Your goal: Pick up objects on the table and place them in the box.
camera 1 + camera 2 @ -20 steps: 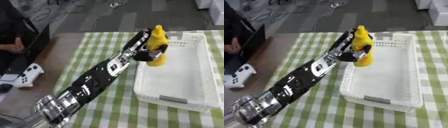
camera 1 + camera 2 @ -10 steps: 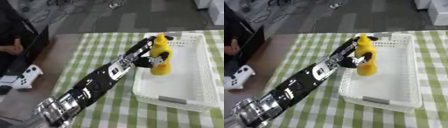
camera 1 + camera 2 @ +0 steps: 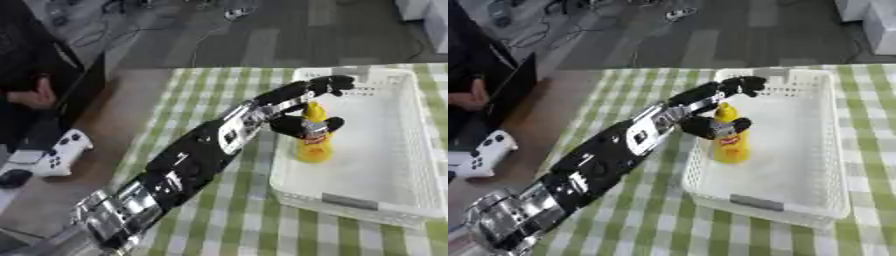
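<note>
Between the thumb and fingers of the left hand (image 3: 302,107) stands the yellow plastic squeeze bottle with a red label (image 3: 313,142), upright on the floor of the white perforated plastic box (image 3: 389,170). Thumb and fingers are spread open at the bottle's upper part. Beneath the box lies a green-and-white checked tablecloth (image 3: 219,215).

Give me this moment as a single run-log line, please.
left hand: open around yellow squeeze bottle | bottle: upright inside white box | right hand: not in view | table: green checked cloth
</note>
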You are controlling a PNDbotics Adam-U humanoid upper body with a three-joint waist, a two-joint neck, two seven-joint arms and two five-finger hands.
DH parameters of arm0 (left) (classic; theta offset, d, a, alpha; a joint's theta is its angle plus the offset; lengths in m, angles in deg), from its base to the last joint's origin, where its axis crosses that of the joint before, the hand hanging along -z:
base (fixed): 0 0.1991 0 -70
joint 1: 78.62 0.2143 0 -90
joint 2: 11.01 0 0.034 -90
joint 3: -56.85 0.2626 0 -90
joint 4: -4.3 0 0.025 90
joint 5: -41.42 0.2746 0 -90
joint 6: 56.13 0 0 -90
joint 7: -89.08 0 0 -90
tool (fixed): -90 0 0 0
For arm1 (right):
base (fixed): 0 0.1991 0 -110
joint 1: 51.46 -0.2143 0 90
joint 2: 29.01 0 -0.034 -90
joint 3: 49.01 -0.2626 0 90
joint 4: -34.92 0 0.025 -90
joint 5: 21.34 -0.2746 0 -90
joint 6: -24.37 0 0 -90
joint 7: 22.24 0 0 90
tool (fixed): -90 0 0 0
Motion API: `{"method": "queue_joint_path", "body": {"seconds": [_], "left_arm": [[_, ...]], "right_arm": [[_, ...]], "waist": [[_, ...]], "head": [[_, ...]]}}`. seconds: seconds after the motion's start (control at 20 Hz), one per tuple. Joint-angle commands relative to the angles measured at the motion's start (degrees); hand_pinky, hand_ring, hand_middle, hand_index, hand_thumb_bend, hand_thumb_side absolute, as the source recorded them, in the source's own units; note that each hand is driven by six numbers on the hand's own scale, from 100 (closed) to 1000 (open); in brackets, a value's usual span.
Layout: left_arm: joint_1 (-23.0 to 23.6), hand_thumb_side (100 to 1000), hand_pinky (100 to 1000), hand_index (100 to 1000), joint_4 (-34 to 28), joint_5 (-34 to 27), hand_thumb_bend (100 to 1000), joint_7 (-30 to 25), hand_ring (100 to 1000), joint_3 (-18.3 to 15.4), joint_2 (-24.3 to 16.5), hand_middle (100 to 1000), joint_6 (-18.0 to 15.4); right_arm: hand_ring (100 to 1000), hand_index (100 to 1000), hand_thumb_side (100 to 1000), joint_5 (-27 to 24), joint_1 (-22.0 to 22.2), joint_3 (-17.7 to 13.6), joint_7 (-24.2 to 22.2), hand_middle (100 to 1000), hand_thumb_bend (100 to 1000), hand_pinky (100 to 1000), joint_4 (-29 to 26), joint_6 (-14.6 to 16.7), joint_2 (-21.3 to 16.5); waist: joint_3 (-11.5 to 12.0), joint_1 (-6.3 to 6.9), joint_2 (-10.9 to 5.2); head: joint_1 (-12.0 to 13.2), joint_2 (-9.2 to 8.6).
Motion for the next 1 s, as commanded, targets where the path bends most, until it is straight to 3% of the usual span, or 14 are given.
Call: {"method": "queue_joint_path", "body": {"seconds": [0.05,0.3,0.5,0.55,0.6,0.65,0.75,0.85,1.0], "left_arm": [[-1.90,881,1000,987,-3.29,-2.26,204,1.89,842,-1.23,-4.10,963,0.36],[-2.85,857,1000,947,-11.19,-10.83,198,4.31,812,-1.28,-11.12,952,2.92],[-2.40,851,994,911,-18.62,-17.76,194,4.18,786,-1.37,-16.76,921,7.70],[-2.25,844,962,870,-19.84,-18.87,111,3.83,752,-1.47,-17.82,885,8.95],[-2.06,844,962,870,-20.84,-19.57,111,3.40,752,-1.60,-19.30,885,10.18],[-1.79,841,899,789,-21.81,-20.09,100,3.01,683,-1.74,-20.49,804,11.37],[-0.68,853,741,741,-23.99,-21.44,100,2.40,583,-1.90,-22.77,747,14.64],[0.82,846,624,729,-27.30,-23.23,100,1.67,514,-2.02,-25.24,720,18.50],[4.27,843,530,739,-34.45,-29.87,100,3.22,437,-3.12,-28.47,670,22.57]], "right_arm": [[627,754,938,0.55,-0.13,-0.55,0.30,660,100,448,-0.75,0.14,-1.16],[627,754,934,1.52,1.54,-0.97,0.93,660,100,446,-0.75,0.14,-2.95],[627,755,937,2.42,3.19,-1.11,1.31,661,100,442,-0.75,-0.09,-4.61],[628,755,937,2.61,3.51,-1.09,1.39,661,100,439,-0.75,-0.17,-4.90],[628,755,937,2.83,4.02,-1.09,1.42,662,100,439,-0.75,-0.27,-5.38],[628,755,937,3.07,4.47,-1.10,1.47,662,100,436,-0.75,-0.34,-5.80],[628,755,937,3.53,5.37,-0.99,1.49,663,100,434,-0.75,-0.53,-6.66],[628,755,936,3.92,6.00,-0.88,1.50,663,100,433,-0.75,-0.60,-7.34],[628,756,937,4.48,7.08,-0.85,1.58,663,100,429,-0.75,-0.61,-8.18]], "waist": [[0.65,-0.22,-1.35],[3.29,0.06,-2.30],[5.51,0.18,-3.06],[5.92,0.19,-3.18],[6.56,0.20,-3.36],[7.08,0.23,-3.53],[8.05,0.33,-3.87],[8.83,0.38,-4.10],[9.81,0.33,-4.36]], "head": [[-1.10,-1.45],[-5.14,-3.28],[-8.16,-2.95],[-8.45,-2.99],[-8.80,-3.14],[-9.09,-3.15],[-9.32,-2.86],[-9.28,-2.84],[-9.55,-2.73]]}}
